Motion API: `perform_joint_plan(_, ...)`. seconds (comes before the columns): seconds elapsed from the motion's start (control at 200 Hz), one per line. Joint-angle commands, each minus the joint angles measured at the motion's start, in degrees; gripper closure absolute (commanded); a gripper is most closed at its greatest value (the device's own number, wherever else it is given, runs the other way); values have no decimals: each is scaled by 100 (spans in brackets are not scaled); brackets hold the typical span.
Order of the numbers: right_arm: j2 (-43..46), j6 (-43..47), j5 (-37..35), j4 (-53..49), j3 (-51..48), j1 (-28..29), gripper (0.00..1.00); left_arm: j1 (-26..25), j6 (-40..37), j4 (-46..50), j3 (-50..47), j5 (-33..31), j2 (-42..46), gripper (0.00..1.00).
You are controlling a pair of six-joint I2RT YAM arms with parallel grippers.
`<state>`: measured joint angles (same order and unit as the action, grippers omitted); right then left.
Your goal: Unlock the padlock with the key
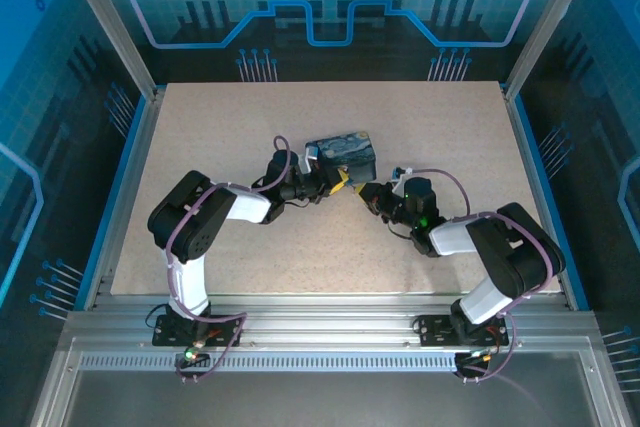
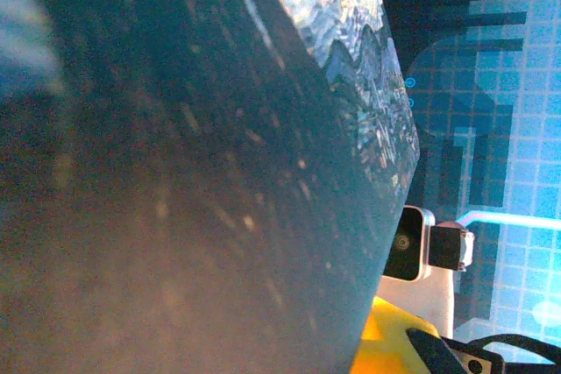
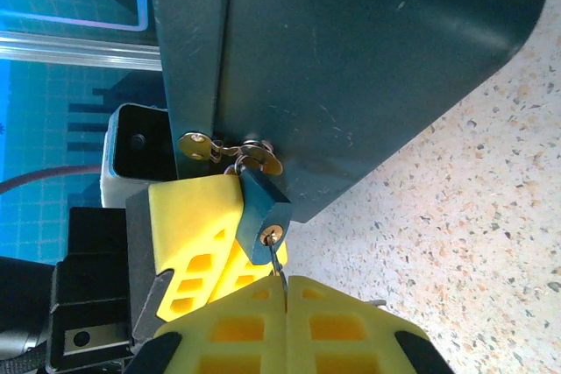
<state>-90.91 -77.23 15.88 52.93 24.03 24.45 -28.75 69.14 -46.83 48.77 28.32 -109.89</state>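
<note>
Both hands shut: right hand (image 3: 286,293) pinches the key (image 3: 279,260) in the padlock (image 3: 261,212), left hand (image 3: 223,247) beside it; skewed twisting may bend the key.

Padlock (image 3: 259,209) is showing dark teal, keyway (image 3: 273,234) brass; box (image 1: 343,150) is wearing swirly blue print; worktop (image 3: 491,216) is showing beige speckle.
</note>
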Motion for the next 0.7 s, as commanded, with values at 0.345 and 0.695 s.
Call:
perform_joint_plan(0.345,-705,-966,56,961,302,42,100,-52,203,-614,-25,464,-37,100)
perform_joint_plan(0.695,-1086,-1571,531,1085,542,3,100,-51,242,-740,-38,542,-50,100)
